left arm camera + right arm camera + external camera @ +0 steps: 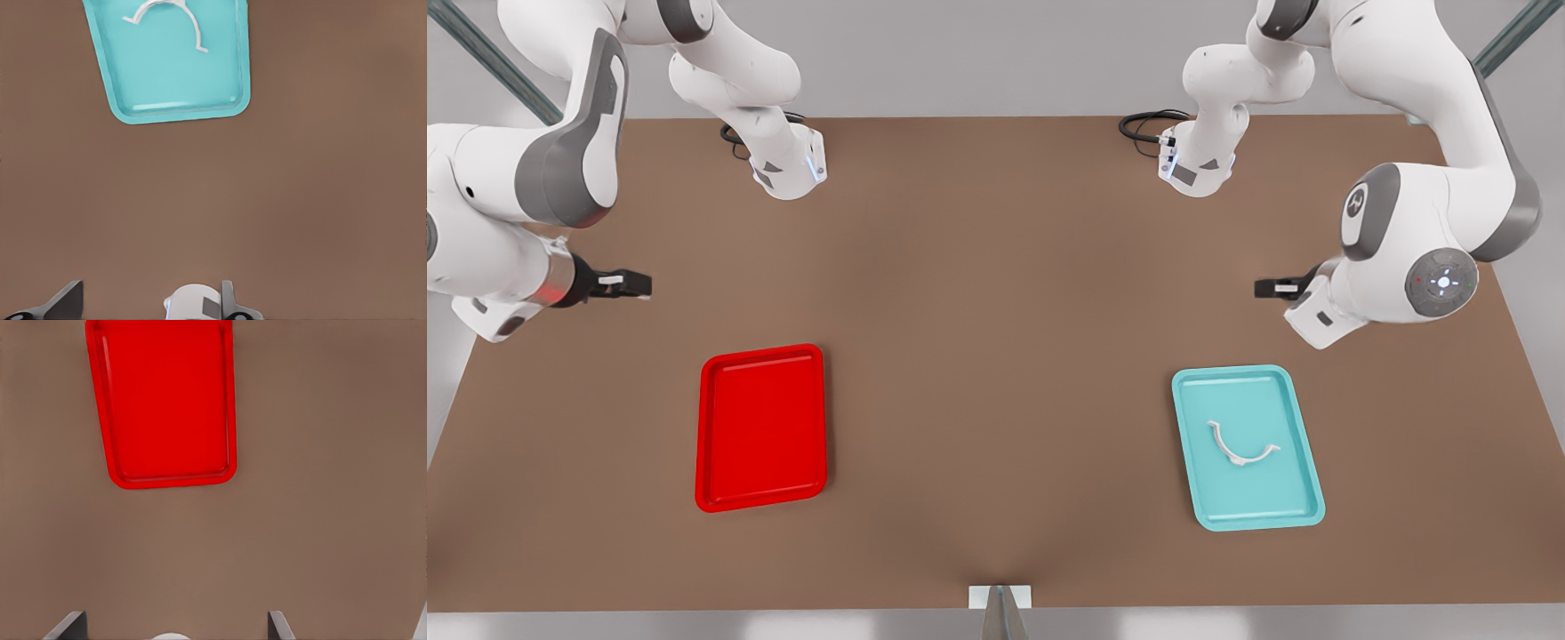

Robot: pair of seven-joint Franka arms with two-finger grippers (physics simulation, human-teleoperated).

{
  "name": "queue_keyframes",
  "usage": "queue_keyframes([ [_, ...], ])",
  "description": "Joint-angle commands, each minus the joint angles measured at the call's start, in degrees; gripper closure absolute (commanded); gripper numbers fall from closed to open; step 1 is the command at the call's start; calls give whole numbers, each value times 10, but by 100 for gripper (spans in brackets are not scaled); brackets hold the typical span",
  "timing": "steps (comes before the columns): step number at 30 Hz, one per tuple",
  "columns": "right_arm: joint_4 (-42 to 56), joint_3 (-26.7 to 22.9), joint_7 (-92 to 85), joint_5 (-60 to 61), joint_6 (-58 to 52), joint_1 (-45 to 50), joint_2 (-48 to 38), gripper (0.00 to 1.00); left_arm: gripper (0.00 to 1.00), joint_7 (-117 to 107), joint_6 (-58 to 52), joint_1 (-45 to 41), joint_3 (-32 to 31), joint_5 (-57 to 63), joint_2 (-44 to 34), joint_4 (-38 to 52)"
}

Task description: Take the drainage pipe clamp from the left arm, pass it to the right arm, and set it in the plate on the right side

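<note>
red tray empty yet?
Empty. The red tray is bare inside; the white clamp lies in the teal tray on the front view's right.

No readable txt, labels, brands or nos. are showing anywhere. Nearest to a sign: a round logo-like emblem is sitting on the grey joint cap of the arm (pixel 1432 222) at the front view's right, too small to be making out any letters. Below it, a round grey disc on the same arm is showing a small white glowing symbol w/ tiny red and green dots around it, no chars. Blue-white lights are glowing on both arm bases at the far edge of the table (pixel 996 293), again no txt.
</note>
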Motion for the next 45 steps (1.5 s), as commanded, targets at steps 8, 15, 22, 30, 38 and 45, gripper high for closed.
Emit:
queue_keyframes([
  [8,-5,-2,-66,11,94,-2,9,0,0,631,330,2,28,3,287,113],
  [15,-6,-1,-67,18,95,-2,18,0,0,1027,438,31,73,-85,377,103],
  [22,-12,-2,-71,19,104,-3,25,0,0,1067,512,27,73,-43,362,62],
  [30,-17,-2,-74,18,104,-5,25,0,0,1060,598,29,72,-48,360,23],
  [38,-19,-2,-75,18,105,-6,27,0,29,1050,651,28,73,-50,351,-28],
  [45,-23,-2,-75,19,106,-6,27,0,41,999,618,30,77,-47,356,-31],
])
